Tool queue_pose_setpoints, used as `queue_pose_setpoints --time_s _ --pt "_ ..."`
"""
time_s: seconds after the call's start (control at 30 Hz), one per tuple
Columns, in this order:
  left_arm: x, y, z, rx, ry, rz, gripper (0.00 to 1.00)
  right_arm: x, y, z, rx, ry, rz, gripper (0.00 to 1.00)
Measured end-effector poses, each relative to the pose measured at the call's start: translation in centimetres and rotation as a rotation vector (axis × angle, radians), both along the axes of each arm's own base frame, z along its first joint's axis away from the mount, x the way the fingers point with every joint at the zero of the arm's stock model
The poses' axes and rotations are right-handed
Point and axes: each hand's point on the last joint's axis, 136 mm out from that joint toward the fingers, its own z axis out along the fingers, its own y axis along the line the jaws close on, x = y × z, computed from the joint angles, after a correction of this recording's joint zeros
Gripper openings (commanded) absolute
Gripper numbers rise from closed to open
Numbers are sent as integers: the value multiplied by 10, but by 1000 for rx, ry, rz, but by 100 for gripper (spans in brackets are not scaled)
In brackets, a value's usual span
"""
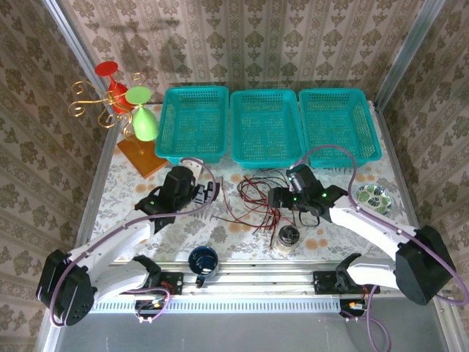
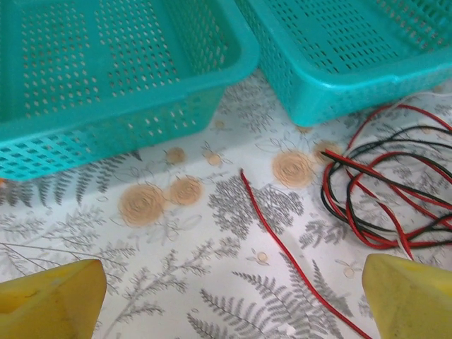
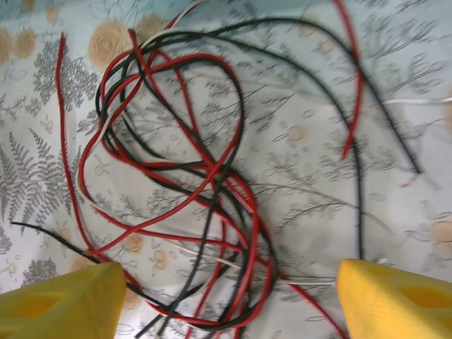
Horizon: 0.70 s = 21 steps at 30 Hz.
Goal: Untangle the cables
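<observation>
The cables [image 1: 256, 194] lie in a loose tangle of red, black and white strands on the flowered tablecloth, just in front of the middle basket. My left gripper [image 1: 209, 192] hovers to the left of the tangle. In the left wrist view its yellow fingers [image 2: 53, 300] stand wide apart, open, and a single red cable [image 2: 282, 244] runs across the cloth between them. The bulk of the tangle [image 2: 385, 191] lies to the right. My right gripper [image 3: 226, 296] is low over the tangle [image 3: 212, 183], open, with several red and black loops between its fingers [image 3: 395, 300].
Three teal baskets [image 1: 192, 123] [image 1: 265, 126] [image 1: 338, 123] line the back of the table. A wire stand with red and green cups [image 1: 128, 103] is at the back left. A blue mug [image 1: 203, 260], a glass jar [image 1: 289, 236] and a patterned bowl [image 1: 374, 196] sit nearer.
</observation>
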Motion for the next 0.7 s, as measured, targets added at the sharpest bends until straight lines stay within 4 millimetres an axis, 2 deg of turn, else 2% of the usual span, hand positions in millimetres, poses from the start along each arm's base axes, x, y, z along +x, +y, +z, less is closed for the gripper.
queue_pose_setpoints --time_s 0.33,0.47,0.7 --pt "-20 -8 -29 -73 142 -5 85 9 59 -15 30 34 103 54" --pt "-25 -8 -38 -92 179 0 83 13 77 -18 55 39 133 47" --pt "-33 -14 -54 -121 253 -11 78 23 100 -31 87 68 167 42"
